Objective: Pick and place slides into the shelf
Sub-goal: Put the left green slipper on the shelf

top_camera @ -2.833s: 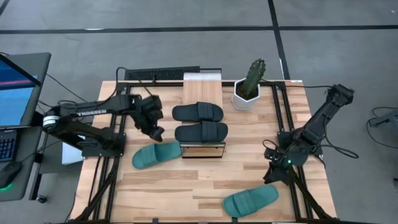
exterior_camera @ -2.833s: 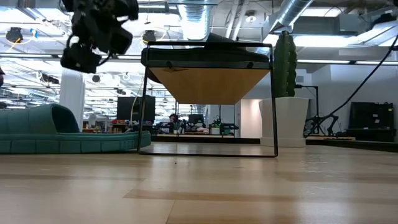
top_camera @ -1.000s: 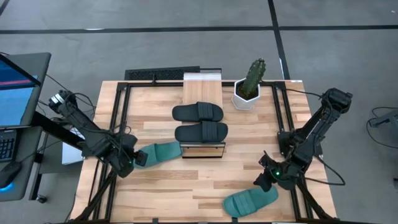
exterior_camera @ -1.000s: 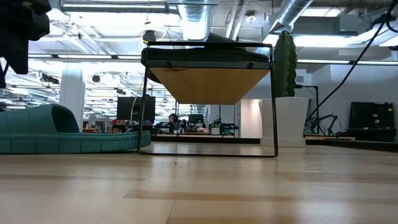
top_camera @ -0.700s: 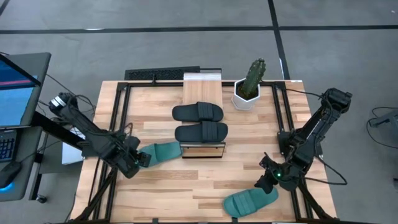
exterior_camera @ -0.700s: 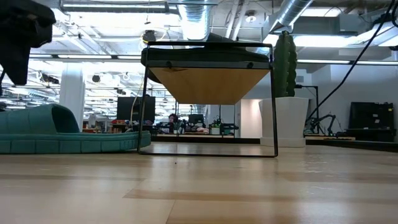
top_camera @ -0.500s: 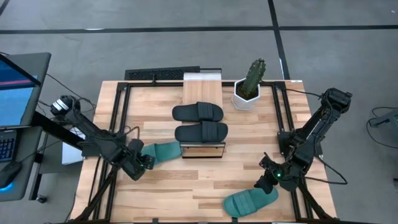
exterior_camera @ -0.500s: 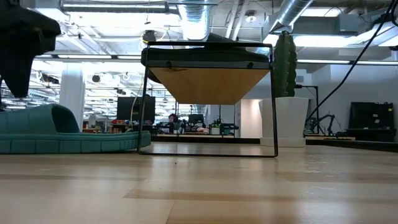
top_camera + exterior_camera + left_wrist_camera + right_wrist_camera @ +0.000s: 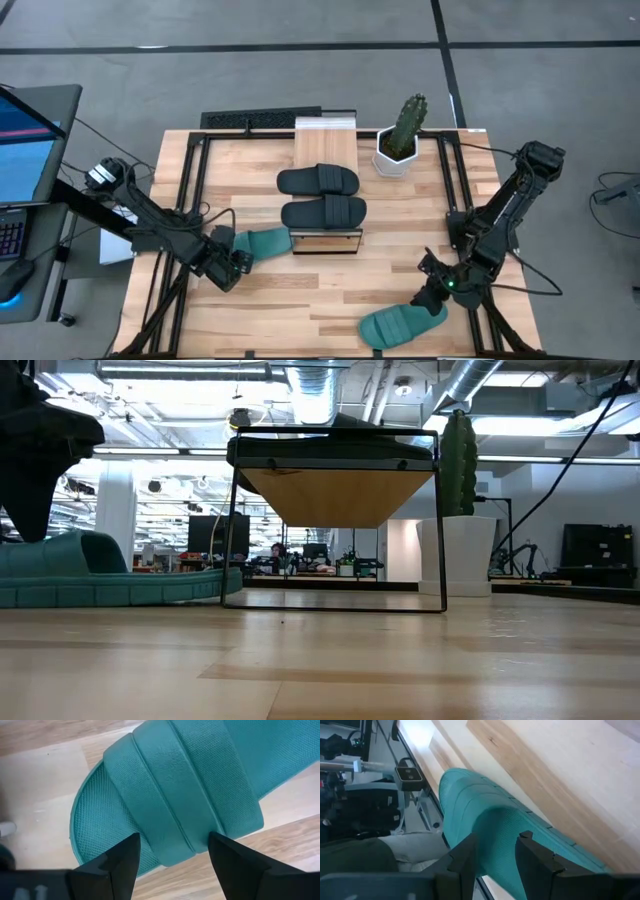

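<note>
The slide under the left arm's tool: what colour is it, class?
Teal green; the slide shows best in the left wrist view.

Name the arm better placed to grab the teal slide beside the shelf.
Left. Its open claw straddles the strap of that teal slide next to the shelf. The right claw is over the front slide.
</note>
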Robot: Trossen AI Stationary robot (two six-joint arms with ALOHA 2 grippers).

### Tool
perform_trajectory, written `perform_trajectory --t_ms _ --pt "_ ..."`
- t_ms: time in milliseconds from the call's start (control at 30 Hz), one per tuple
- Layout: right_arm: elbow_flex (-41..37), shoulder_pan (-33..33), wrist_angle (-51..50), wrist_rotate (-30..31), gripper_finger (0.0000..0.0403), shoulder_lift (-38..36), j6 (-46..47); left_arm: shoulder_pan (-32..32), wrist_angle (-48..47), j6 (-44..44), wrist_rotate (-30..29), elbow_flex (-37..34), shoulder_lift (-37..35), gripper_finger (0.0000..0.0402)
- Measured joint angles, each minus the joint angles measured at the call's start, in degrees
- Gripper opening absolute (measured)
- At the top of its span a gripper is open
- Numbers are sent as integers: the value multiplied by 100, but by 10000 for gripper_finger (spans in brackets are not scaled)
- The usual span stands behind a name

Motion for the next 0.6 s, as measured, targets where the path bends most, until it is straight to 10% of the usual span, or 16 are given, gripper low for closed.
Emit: perform_trajectory --t_ms 600 --pt "0 0 -2 8 121 0 -165 580 122 9 -385 -2 11 222"
